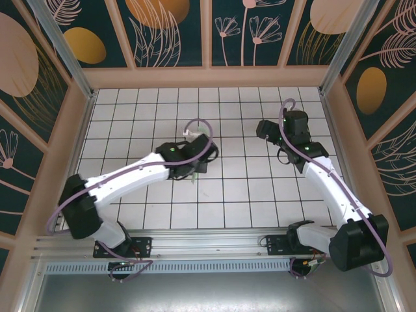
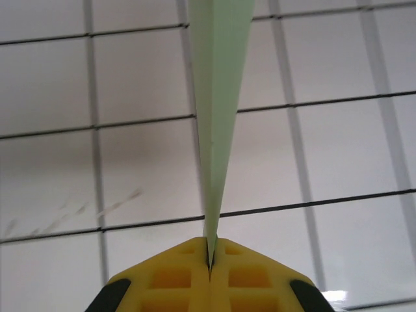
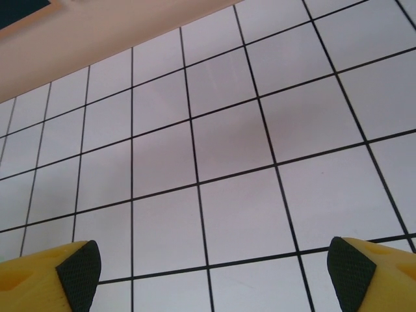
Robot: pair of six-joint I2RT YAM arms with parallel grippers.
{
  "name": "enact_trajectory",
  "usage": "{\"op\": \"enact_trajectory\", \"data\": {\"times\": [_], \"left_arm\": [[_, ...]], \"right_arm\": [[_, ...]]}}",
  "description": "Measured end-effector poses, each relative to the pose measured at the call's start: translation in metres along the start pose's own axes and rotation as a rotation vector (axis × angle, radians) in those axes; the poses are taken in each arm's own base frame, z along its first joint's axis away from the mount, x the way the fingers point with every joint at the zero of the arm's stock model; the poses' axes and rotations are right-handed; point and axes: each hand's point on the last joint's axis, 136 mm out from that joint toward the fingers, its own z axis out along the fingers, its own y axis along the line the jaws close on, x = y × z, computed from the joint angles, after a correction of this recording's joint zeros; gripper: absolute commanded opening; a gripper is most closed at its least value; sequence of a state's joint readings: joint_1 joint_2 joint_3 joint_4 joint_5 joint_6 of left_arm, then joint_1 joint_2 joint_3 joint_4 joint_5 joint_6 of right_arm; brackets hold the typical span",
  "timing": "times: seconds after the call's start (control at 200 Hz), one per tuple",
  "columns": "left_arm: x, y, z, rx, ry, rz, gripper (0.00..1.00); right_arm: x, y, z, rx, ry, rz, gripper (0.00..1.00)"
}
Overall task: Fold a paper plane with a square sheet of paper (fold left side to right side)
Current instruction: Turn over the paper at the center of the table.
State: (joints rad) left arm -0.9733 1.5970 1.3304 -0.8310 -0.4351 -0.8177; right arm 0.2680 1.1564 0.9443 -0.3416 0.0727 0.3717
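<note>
Left claw (image 2: pixel 210 263), bottom centre, is clamped shut on the paper plane (image 2: pixel 218 97), likely keeping its folds pressed; right claw (image 3: pixel 214 276) gapes wide, empty.

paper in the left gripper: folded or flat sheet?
Folded. In the left wrist view the paper is a narrow tapering strip with a lengthwise fold line, pinched between the shut fingers of the left gripper.

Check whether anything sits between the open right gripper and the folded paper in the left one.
Nothing visible does. The left gripper is shut on the folded paper, pinching its narrow end. The right gripper is open and holds nothing, and bare white tiles lie between the two arms.
</note>
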Motion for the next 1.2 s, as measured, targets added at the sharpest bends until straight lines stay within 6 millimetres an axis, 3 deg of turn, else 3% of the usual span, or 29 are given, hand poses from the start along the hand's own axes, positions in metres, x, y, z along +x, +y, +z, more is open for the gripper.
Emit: {"op": "enact_trajectory", "data": {"times": [0.2,0.4,0.58,0.921,1.201], "left_arm": [[0.016,0.009,0.032,-0.327,0.062,0.093,0.0],[0.023,0.017,0.049,-0.482,0.101,0.152,0.0],[0.026,0.004,0.064,-0.496,0.138,0.177,0.0],[0.041,-0.022,0.112,-0.438,0.309,0.216,0.0],[0.04,-0.045,0.131,-0.3,0.397,0.206,0.19]], "right_arm": [[0.007,-0.01,0.001,0.037,-0.001,-0.001,0.95],[0.011,-0.014,0.0,0.04,0.002,0.001,0.95],[0.012,-0.02,-0.003,0.05,-0.005,0.01,0.95],[0.007,-0.022,-0.014,0.042,-0.038,0.019,0.95],[0.014,-0.022,-0.012,0.025,-0.014,0.023,0.95]]}}
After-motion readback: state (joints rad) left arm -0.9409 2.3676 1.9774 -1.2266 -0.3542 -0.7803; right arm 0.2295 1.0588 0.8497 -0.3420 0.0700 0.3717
